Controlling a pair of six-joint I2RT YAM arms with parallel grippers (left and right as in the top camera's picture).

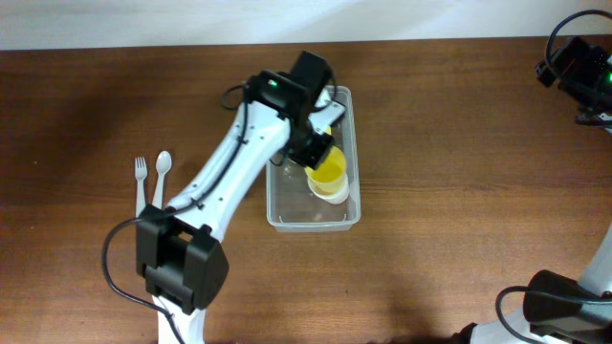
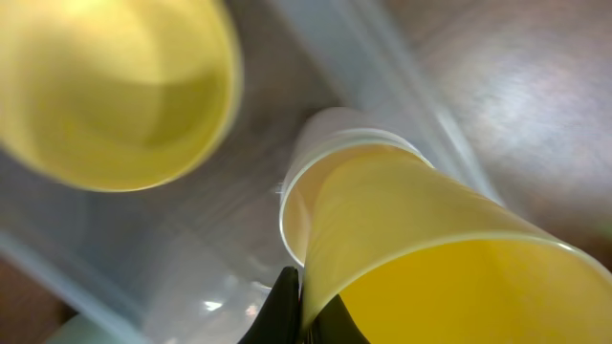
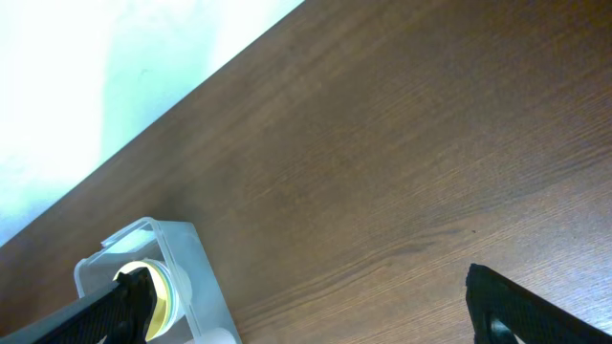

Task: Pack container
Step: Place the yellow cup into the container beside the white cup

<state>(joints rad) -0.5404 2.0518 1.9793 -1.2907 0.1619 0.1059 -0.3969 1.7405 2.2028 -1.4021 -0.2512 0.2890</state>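
Note:
The clear container [image 1: 287,205] lies in the middle of the table, and my left arm reaches into it. My left gripper [image 2: 304,311] is shut on the rim of a yellow cup [image 2: 430,239], one finger inside and one outside. The cup [image 1: 328,170] is tilted, with its base in a white cup [image 2: 304,172] inside the container. A yellow bowl [image 2: 115,86] also lies in the container, mostly hidden under the arm in the overhead view. My right gripper [image 3: 306,320] is open and empty above bare table, far right of the container [image 3: 186,263].
A white fork [image 1: 141,177] and a white spoon [image 1: 163,170] lie side by side on the table left of the container, beside my left arm. The right arm [image 1: 579,67] sits at the far right edge. The table is dark wood.

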